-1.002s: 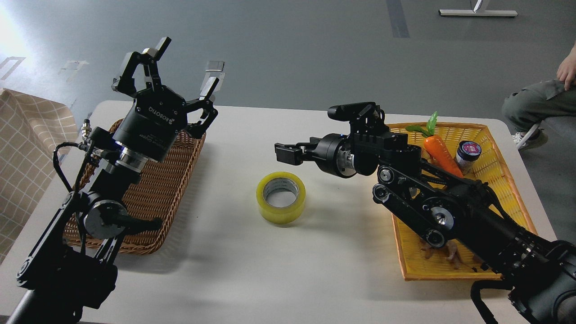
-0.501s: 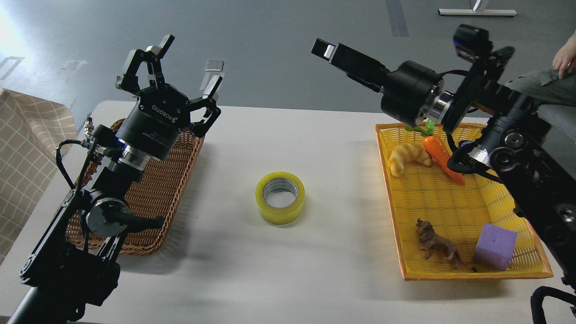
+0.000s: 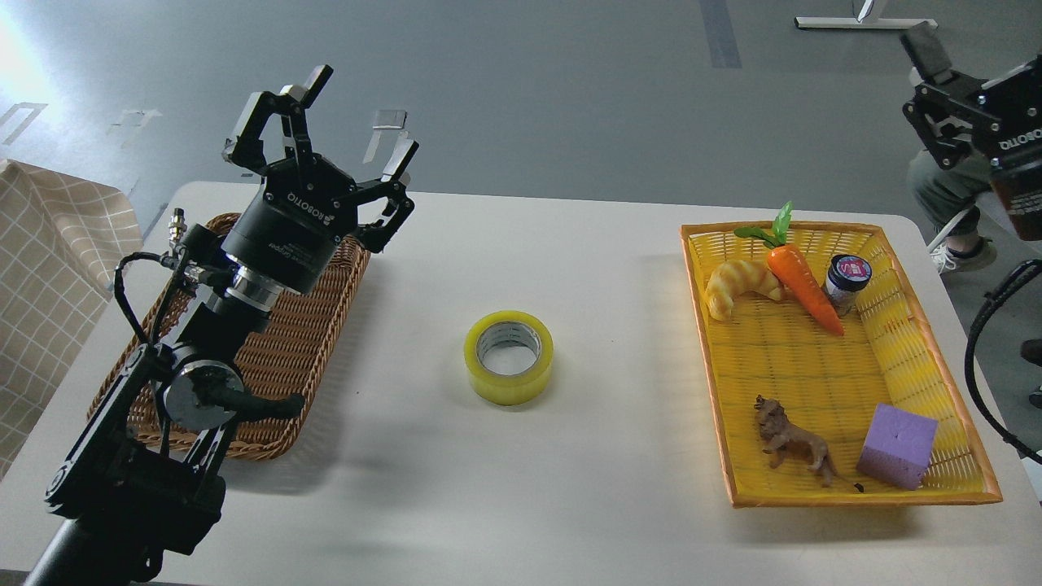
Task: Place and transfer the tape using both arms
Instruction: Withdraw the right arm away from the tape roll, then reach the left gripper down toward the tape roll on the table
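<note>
Left gripper (image 3: 350,122) raised, spread; right gripper (image 3: 969,85) raised.

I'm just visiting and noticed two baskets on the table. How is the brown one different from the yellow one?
The brown basket is dark woven wicker; the yellow basket looks like bright plastic mesh. The brown basket sits on the table's left, partly hidden by the left arm, and what shows of its inside is bare; the yellow basket sits on the right holding a croissant, carrot, small jar, toy lion and purple cube. Both are shallow trays.

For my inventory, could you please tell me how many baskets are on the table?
2: a brown basket at the left, partly behind the arm, and a yellow basket at the right.
</note>
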Robot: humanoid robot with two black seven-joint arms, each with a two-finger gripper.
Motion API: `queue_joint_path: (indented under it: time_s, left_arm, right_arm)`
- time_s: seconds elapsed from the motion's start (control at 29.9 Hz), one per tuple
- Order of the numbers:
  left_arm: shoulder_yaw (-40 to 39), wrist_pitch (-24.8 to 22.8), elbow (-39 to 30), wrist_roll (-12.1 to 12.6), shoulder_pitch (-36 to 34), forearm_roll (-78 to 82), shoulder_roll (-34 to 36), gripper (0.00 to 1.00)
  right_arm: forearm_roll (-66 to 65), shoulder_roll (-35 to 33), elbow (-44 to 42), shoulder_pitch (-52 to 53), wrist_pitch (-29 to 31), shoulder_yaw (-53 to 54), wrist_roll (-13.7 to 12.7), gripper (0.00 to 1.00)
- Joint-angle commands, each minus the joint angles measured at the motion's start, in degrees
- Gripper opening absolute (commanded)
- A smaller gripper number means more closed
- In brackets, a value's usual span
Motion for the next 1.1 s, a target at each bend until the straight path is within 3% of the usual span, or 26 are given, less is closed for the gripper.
queue_joint_path:
  time_s: [0.0, 0.67, 0.84, 0.9, 1.07]
  left_arm:
    - [0.0, -0.3, 0.0, -0.4, 0.4, 0.0, -1.6, 1.0]
    - [1.9, 4.7, -0.3, 0.0, -1.5, 8.3, -2.0, 1.0]
    - [2.3, 6.2, -7.2, 0.7, -1.0, 16.9, -1.9, 1.0]
    - [2.6, 7.5, -11.0, 3.3, -0.9, 27.6, -2.3, 1.0]
    - [4.1, 8.9, -11.0, 11.6, -2.7, 37.8, -2.2, 1.0]
  right_arm:
    - [3.7, 0.0, -0.7, -3.9, 0.0, 3.4, 0.0, 1.0]
    - [4.2, 0.7, 0.0, -5.6, 0.0, 4.9, -0.5, 1.0]
    - [4.2, 0.6, -0.1, -5.7, 0.0, 5.0, -0.8, 1.0]
    - [4.1, 0.4, -0.2, -5.6, 0.0, 5.0, -0.8, 1.0]
    - [4.1, 0.2, -0.1, -5.6, 0.0, 5.2, -0.8, 1.0]
